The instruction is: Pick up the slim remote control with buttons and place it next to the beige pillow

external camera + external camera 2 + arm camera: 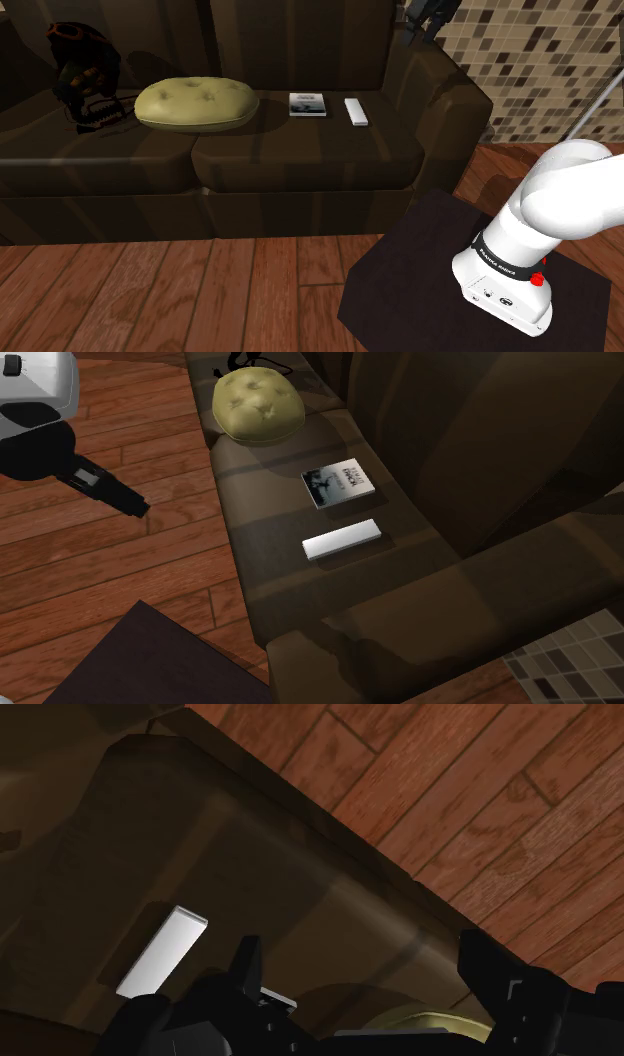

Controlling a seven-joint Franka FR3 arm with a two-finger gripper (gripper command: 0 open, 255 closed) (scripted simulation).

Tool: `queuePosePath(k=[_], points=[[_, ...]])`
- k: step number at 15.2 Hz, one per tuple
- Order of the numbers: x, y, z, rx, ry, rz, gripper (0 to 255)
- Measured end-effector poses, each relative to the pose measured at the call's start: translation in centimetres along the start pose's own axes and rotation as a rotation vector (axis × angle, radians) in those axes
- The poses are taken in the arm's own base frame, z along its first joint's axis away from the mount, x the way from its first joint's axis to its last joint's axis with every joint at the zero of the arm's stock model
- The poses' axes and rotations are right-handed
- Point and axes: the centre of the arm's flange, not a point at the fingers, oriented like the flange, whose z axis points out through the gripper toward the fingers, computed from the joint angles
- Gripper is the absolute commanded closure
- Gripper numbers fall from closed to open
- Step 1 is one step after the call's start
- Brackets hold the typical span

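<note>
Plainly, in the shoulder view a dark brown sofa (300,160) spans the frame. On its seat a plain white slim remote (356,111) lies flat near the backrest, towards the armrest on that view's right. A small book (307,104) lies just beside it, between it and the olive-beige pillow (197,103), which sits well apart to the left. The white arm (560,190) rises from its stand (400,285) at the lower right, above a wooden floor (150,300), with a tiled wall (540,60) behind. In the second exterior view the remote (343,539), book (338,482) and pillow (258,407) lie in a row along the seat, and the black gripper (135,504) hangs over the floor (150,562), off the sofa's front edge and well apart from the remote. In the wrist view the gripper (360,946) is released, its fingers (248,966) standing wide apart with nothing between them. The remote (163,951) lies on the cushion beyond the fingers, untouched.
</note>
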Motion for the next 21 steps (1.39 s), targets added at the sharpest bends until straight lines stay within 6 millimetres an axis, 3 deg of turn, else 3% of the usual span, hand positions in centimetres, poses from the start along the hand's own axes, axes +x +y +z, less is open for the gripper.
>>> queuePosePath(k=[3,10,21], points=[[1.0,0.5,1.0,-0.006,-0.007,0.016,0],[7.2,3.6,7.2,-0.041,-0.047,0.108,0],[15.7,10.9,17.2,-0.098,-0.111,0.258,0]])
